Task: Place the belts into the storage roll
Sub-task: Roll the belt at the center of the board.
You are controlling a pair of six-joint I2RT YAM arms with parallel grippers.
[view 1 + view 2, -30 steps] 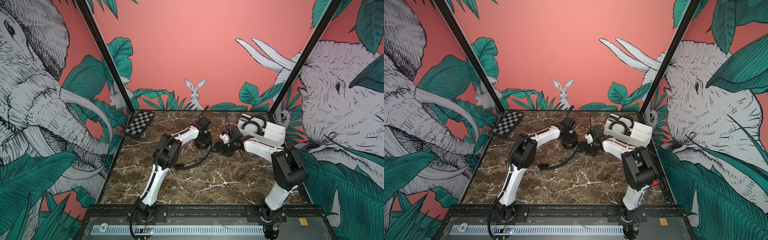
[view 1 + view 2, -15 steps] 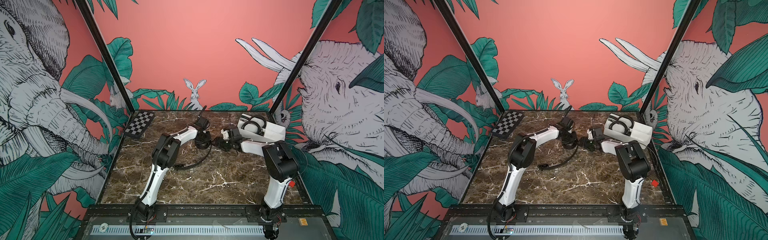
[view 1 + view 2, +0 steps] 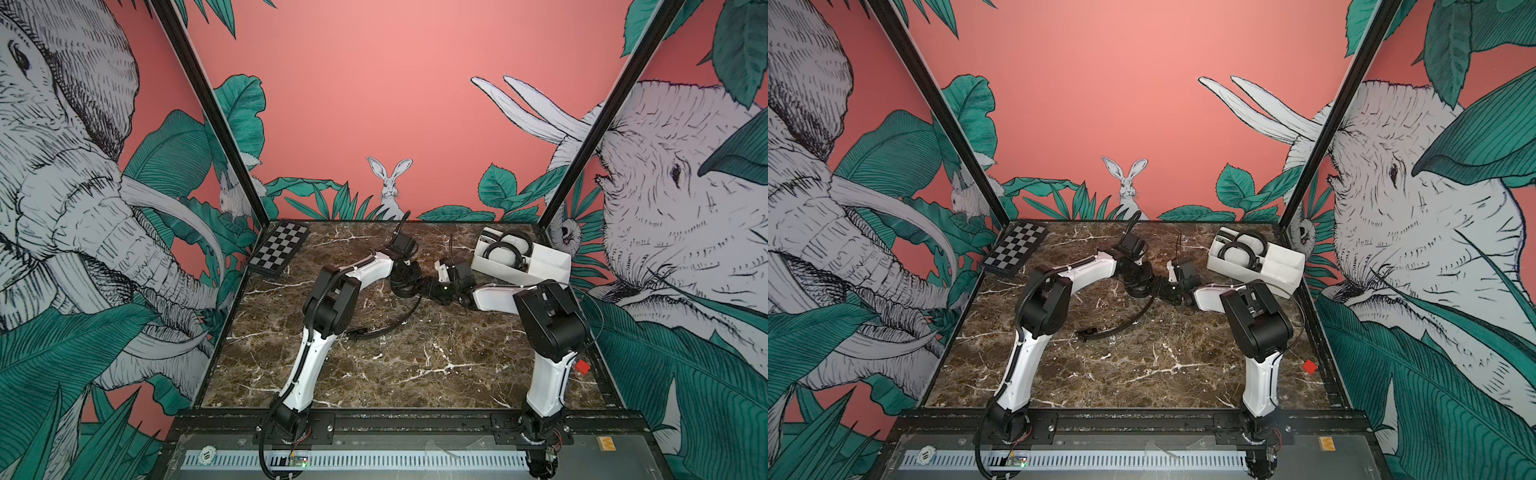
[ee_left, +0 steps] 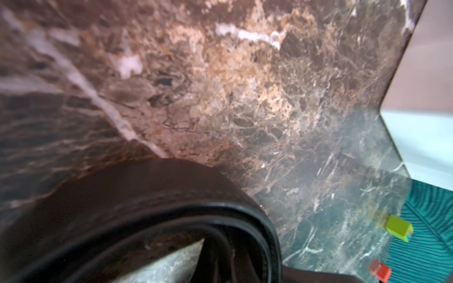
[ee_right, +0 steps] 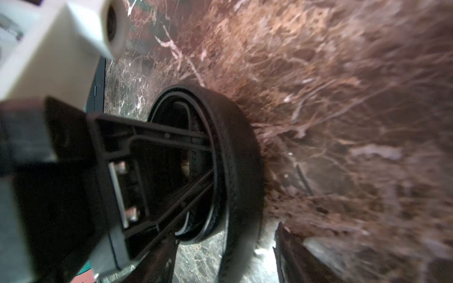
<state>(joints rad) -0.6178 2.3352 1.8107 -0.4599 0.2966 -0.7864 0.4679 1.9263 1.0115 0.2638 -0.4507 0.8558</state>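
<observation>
Now, with the left gripper (image 3: 404,266) pressed together at the half-wound belt (image 5: 245,152) near the storage roll (image 3: 519,274) and the right gripper (image 5: 206,169) spread around its tail, keep the loops taut while winding in the loose tail before lifting

No legible text — the yellow sticker (image 3: 605,444) seems too blurred.

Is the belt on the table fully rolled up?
No, in a top view one end of the belt trails loose across the table, away from its coiled part.
</observation>
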